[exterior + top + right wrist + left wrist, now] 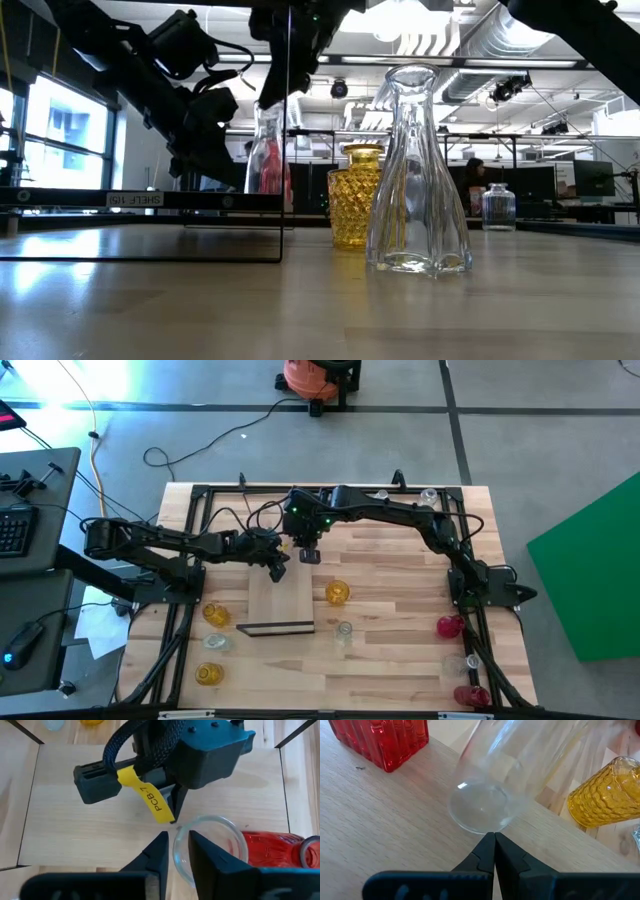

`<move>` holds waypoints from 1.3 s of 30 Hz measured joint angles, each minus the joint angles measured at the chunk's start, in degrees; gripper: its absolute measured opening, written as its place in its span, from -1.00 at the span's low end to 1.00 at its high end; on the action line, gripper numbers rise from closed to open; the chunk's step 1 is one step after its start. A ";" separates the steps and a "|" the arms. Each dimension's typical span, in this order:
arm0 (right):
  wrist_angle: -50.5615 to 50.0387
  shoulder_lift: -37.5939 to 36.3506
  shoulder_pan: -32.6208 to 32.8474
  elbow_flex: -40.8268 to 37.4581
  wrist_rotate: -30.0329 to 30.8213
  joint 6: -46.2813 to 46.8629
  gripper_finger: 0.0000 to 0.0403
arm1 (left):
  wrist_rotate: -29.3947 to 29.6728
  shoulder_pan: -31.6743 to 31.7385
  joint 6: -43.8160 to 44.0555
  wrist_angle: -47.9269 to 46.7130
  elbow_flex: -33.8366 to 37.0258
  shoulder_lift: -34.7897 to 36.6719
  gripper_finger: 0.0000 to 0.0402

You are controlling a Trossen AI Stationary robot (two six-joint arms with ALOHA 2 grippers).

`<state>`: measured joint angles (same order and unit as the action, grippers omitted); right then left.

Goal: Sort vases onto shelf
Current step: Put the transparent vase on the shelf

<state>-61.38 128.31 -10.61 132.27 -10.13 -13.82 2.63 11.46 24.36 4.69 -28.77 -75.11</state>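
A clear vase point(485, 805) stands on its base on the light-wood shelf point(270, 605), near the shelf's far edge, with a red vase point(385, 740) beside it. My left gripper point(495, 836) is shut, low over the shelf, its tips at the clear vase's foot. My right gripper point(178, 851) comes down from above, open. One finger point(202, 855) stands inside the vase's mouth and the other point(159, 852) outside, with the rim's wall point(176, 857) between them. My left gripper meets the lower edge of the clear vase's base point(487, 829) with its shut fingertips, slanting down from the table's left side. The vase stays on the shelf. My right gripper: whether either finger touches the rim, I cannot tell.
An amber vase point(337, 592) and a clear one point(344, 630) stand just right of the shelf. Two amber vases point(216, 614) point(208, 674) and a clear one point(216, 644) stand left of it. Red vases point(450, 626) point(472, 695) sit near the right edge, clear ones point(430, 495) at the far edge.
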 joint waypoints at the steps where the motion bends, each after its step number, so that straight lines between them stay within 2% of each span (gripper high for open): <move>1: 0.01 0.00 0.00 0.00 0.01 0.00 -0.68 | 0.00 0.00 0.00 0.00 0.00 0.00 -1.00; 13: 2.38 0.00 0.04 0.00 0.58 0.28 -0.64 | 0.16 0.00 0.04 -1.82 0.00 1.56 -1.00; 21: 4.17 0.00 0.04 0.00 0.59 0.27 -0.64 | 1.39 0.00 0.07 -9.88 0.00 8.02 -1.00; 29: 3.65 -0.14 0.04 0.00 0.62 -0.17 -0.64 | 3.04 0.02 2.10 -13.38 0.00 13.99 -1.00; 39: 2.99 -0.17 0.04 0.00 0.75 0.26 -0.64 | 5.23 0.15 2.19 -11.41 0.02 12.59 -1.00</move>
<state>-58.39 128.14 -10.57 132.27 -9.38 -13.56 7.87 11.62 26.55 -6.73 -28.75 -62.52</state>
